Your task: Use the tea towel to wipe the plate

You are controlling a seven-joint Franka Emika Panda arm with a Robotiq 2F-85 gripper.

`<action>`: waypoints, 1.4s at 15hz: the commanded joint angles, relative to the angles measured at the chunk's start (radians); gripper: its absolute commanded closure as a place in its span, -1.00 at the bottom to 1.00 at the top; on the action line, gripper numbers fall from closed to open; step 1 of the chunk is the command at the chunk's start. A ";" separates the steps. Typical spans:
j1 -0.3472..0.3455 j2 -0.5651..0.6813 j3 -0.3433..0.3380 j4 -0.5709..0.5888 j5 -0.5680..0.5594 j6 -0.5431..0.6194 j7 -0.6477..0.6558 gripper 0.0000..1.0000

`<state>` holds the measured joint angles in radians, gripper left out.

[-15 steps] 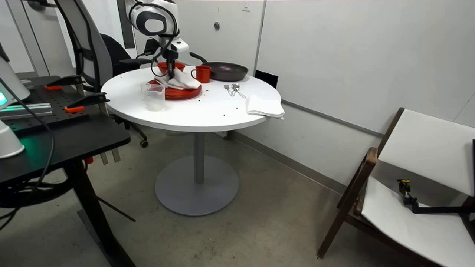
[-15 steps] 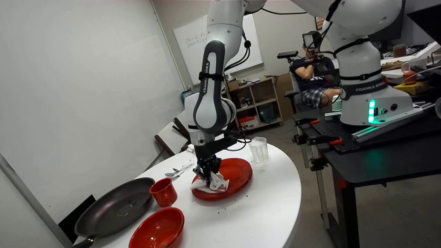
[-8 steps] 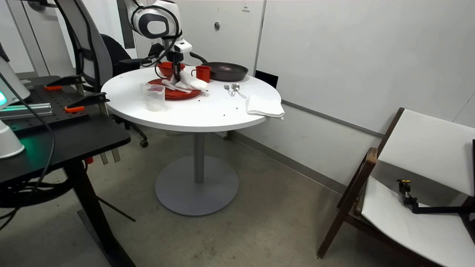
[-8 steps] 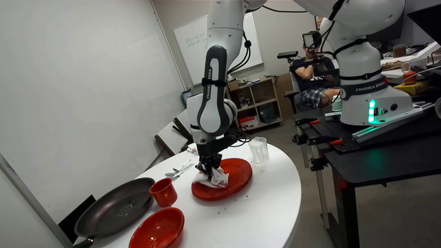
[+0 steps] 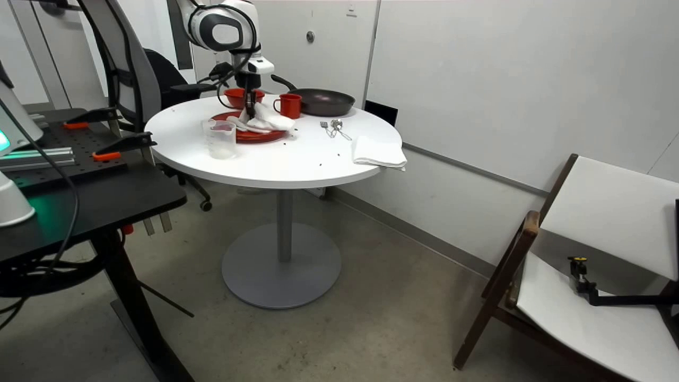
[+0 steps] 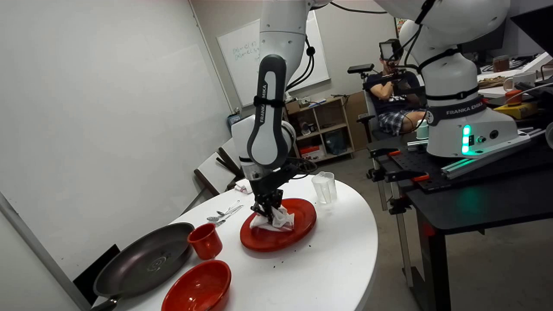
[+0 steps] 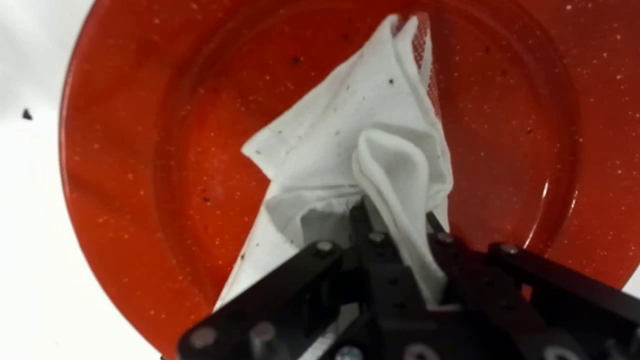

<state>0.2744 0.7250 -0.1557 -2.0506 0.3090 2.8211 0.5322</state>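
Presently: gripper [image 7: 397,220], pinching a bunched fold of towel [image 7: 335,132]. Towel, white, over the middle of the plate [image 7: 112,172], directly beneath the gripper, long axis slanting across the plate. Dark specks [image 7: 295,60], on bare plate beside the towel, probably the next stroke's target.

the white, red-edged tea towel [image 7: 340,150], bunched up, seems to rest on the round, dark-specked red plate [image 7: 115,165].

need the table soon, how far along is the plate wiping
Done: the tea towel is gripped and lies on the red plate. In hand: apparently the wiping, with the fingers closed on the towel. Left: dark specks show on the plate's bare parts, so probably more wiping.
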 commanded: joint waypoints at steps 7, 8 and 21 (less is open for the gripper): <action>-0.004 -0.132 0.047 -0.037 -0.110 -0.125 -0.032 0.91; -0.018 -0.156 0.075 -0.043 -0.114 -0.145 -0.059 0.91; -0.087 -0.310 0.289 -0.157 -0.073 -0.323 -0.274 0.91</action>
<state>0.2161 0.4396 0.0840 -2.1669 0.2013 2.5312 0.3195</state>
